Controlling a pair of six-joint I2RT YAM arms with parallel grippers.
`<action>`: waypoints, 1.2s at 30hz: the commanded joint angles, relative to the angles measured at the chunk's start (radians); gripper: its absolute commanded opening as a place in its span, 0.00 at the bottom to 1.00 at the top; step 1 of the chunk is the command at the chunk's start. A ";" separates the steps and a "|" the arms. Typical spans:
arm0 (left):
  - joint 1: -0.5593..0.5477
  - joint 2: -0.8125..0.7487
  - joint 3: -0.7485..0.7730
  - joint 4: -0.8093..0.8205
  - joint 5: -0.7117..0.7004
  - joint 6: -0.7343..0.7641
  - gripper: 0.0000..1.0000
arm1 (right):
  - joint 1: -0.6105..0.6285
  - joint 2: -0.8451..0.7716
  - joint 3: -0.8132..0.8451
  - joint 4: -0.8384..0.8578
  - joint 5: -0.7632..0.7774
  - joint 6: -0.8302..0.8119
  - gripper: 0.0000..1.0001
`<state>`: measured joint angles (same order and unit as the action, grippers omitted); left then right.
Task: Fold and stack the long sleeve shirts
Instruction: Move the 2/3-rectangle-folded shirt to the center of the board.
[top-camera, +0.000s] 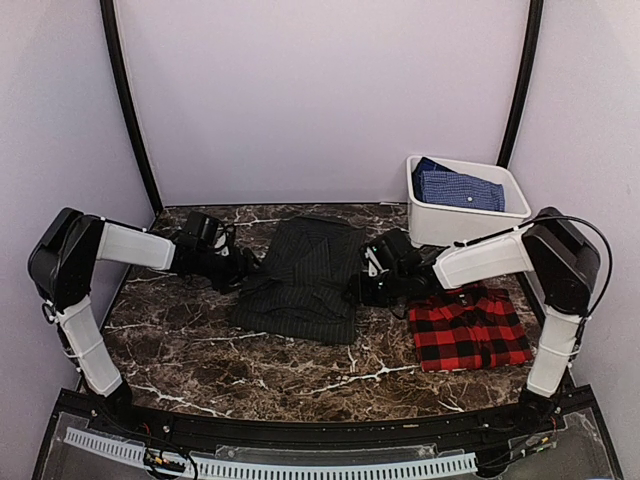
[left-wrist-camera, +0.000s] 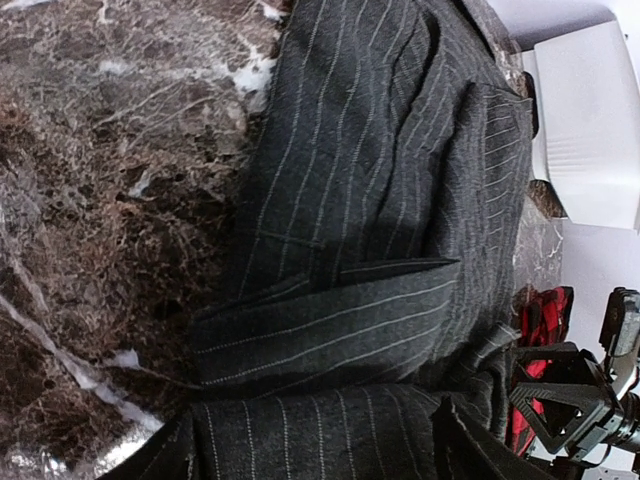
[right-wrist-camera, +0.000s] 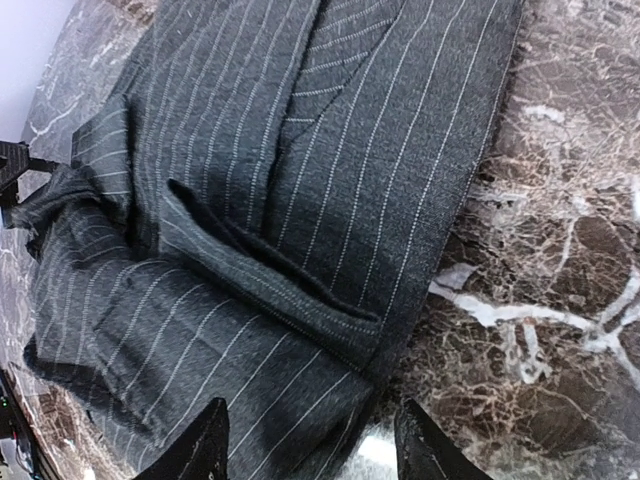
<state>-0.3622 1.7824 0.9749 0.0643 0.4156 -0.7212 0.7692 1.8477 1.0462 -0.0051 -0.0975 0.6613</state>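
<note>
The pinstriped shirt (top-camera: 300, 280) lies partly folded at the middle of the counter (top-camera: 190, 350); the plaid shirt (top-camera: 470, 328) lies folded flat to its right, apart from it. The left tool (top-camera: 246, 273) is at the pinstriped shirt's left edge, fingers apart with fabric between them. The right tool (right-wrist-camera: 312, 445) is at its right edge, fingers apart, clamping nothing.

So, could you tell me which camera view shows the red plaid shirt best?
Top external: the red plaid shirt lies folded, almost wholly visible. The left wrist view catches only a red sliver at lower right; the right wrist view shows none.
</note>
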 joint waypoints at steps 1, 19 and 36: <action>-0.007 0.049 0.020 -0.016 -0.008 0.028 0.76 | -0.004 0.059 0.043 0.015 -0.041 -0.019 0.49; -0.308 -0.269 -0.327 0.060 -0.126 -0.237 0.65 | 0.081 -0.068 -0.123 -0.108 -0.017 -0.156 0.39; -0.251 -0.237 -0.156 -0.132 -0.170 -0.041 0.52 | 0.072 -0.186 -0.032 -0.214 0.066 -0.186 0.52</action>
<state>-0.6346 1.5009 0.7887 -0.0368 0.2184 -0.8154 0.8478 1.6283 0.9558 -0.1913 -0.0471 0.5072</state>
